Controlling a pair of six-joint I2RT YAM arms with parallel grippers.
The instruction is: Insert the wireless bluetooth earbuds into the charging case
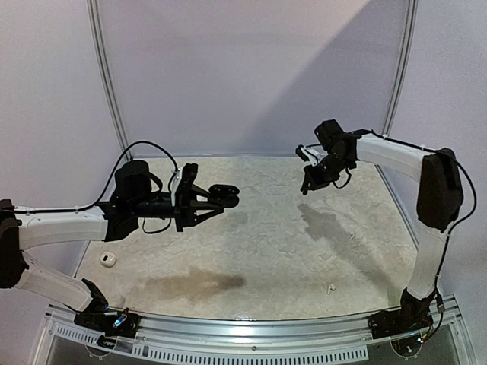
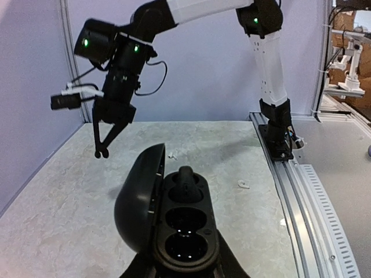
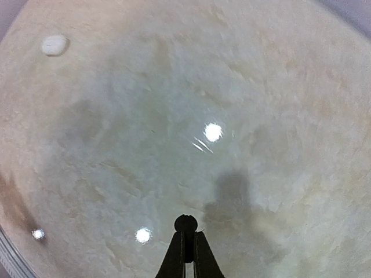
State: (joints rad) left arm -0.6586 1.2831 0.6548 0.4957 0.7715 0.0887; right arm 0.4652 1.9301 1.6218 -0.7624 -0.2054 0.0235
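the pale marbled table (image 1: 266, 251) carries everything. the left arm reaches in from the left edge, and the left gripper (image 1: 207, 201) is clamped on the black charging case (image 2: 184, 231), holding it in the air over the left half of the table. the case is open, its lid (image 2: 139, 197) swung up to one side. one black earbud (image 2: 185, 177) sits in the well farthest from the wrist; the two nearer wells (image 2: 182, 220) are dark and hollow.

the right arm is raised over the far right part of the table, with the right gripper (image 2: 101, 154) pointing down and clear of the surface, its fingers pressed together. a small dark round shape shows at the tips in the right wrist view; whether it is a bud or the tips themselves i cannot tell.

a small white case (image 1: 106, 260) lies close to the left edge, toward the near left corner. one white earbud (image 1: 331, 288) lies near the near edge, toward the right corner. another white earbud (image 2: 172, 154) lies farther in from that edge.
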